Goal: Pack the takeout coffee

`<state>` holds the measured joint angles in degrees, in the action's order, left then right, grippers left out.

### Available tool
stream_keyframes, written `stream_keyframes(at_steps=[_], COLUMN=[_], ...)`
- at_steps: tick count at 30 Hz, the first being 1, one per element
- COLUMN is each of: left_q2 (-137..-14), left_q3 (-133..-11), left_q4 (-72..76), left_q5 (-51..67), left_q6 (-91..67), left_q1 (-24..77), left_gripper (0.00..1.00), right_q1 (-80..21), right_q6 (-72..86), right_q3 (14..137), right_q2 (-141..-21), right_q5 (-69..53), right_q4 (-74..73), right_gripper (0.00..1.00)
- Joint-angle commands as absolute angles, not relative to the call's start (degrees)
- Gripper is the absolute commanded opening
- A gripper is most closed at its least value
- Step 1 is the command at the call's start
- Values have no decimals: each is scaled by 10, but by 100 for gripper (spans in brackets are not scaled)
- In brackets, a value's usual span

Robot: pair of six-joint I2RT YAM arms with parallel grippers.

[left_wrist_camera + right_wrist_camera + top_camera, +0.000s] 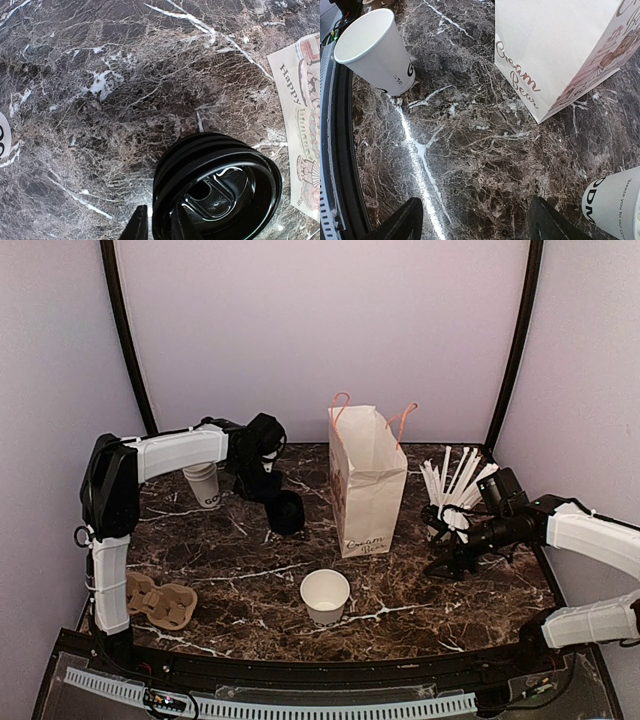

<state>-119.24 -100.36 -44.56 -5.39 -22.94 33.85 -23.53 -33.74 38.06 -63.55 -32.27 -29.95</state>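
Nearest the arms' bases, the open-topped white paper cup with dark lettering (325, 596) stands upright on the dark marble bench (230, 570). It is well apart from both pairs of fingers, to the left of the right fingers (475, 202), which are spread wide with nothing between them. Just off their right tip is the white lettered cup of white straws (615, 205), and ahead of them stands the tall white paper bag with orange handles (368, 480). Farther back, the left fingers (160, 226) sit narrowly apart astride the rim of the stack of black plastic lids (220, 190); whether they press it I cannot tell.
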Motion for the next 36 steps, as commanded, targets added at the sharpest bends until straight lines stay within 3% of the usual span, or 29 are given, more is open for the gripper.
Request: stream_keyframes(at_steps=[1,6,22,29,36], left_q2=[-1188,-1188,-1122,-1074,-1034], left_q3=[-1015,-1024,-1087,-1143,-1187], left_q4=[-459,-469,-486,-497,-471], left_q5=[-52,-55,-51,-50,58], left_q6=[-229,-231,-196,-161,-140], left_q1=[338,338,339,339,339], left_gripper=[16,9,6,6,6], right_q1=[-232,-232,-231,-230,-232], right_q6=[-335,-335,-335,-371,-353], right_q3=[378,378,386,458,597], right_q2=[-637,-636,-630,-608,-591], right_q5=[-321,-322,-330,-332,-397], right_q4=[-288,-288,-296,-384,-448], right_gripper=[74,74,73,73,75])
